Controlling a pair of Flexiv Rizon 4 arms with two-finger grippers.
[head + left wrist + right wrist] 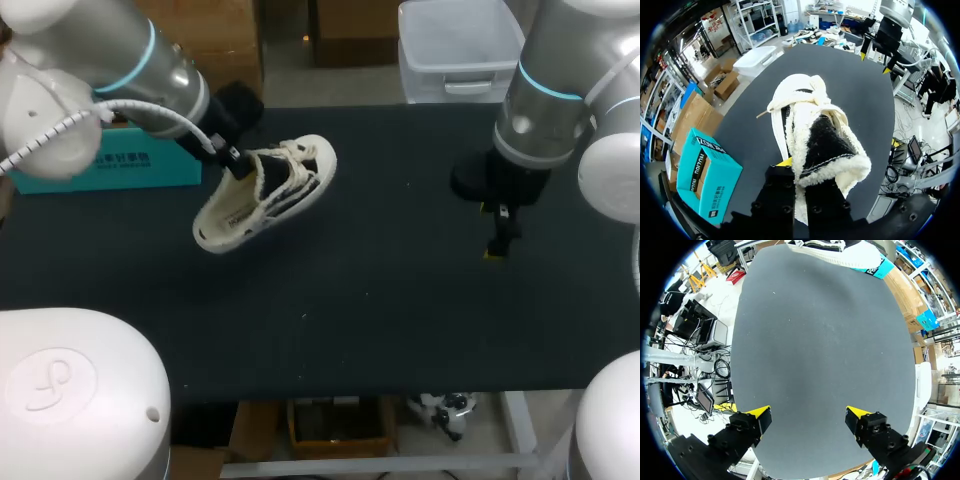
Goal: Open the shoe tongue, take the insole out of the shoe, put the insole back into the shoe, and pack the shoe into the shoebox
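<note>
Grip is firm on the left side: the left claw (799, 172) is clenched on the shoe (815, 125). Its two black fingers (780, 200) press from either side on a black, fleece-trimmed flap at the shoe's opening. One yellow tip shows just beside the fleece; the other is hidden by it. From this claw the shoe stretches straight ahead, white and woolly, with its laces bunched at the far end.

Seen from the head view, the left claw (235, 160) holds the shoe (265, 195) tilted, with the pale sole rim hanging below and beside the claw over the dark tabletop (400, 300). The shoe hangs clear of the tabletop.

Beside the left claw and behind its arm, the teal shoebox (130, 165) sits open, near the claw but apart from the shoe. The left wrist view shows the shoebox (705, 172) off to the claw's side at the tabletop's edge.

Well apart from the shoe, the right claw (807, 417) is released, its yellow-tipped fingers spread wide with only bare tabletop (825, 340) between and ahead of them. Far ahead of it, the shoe (830, 250) and shoebox (875, 267) show at the tabletop's far end. In the head view the right claw (497, 245) hangs pointing down over the tabletop. From the left wrist it appears as the right claw (874, 56) far ahead, past the shoe's laces.
</note>
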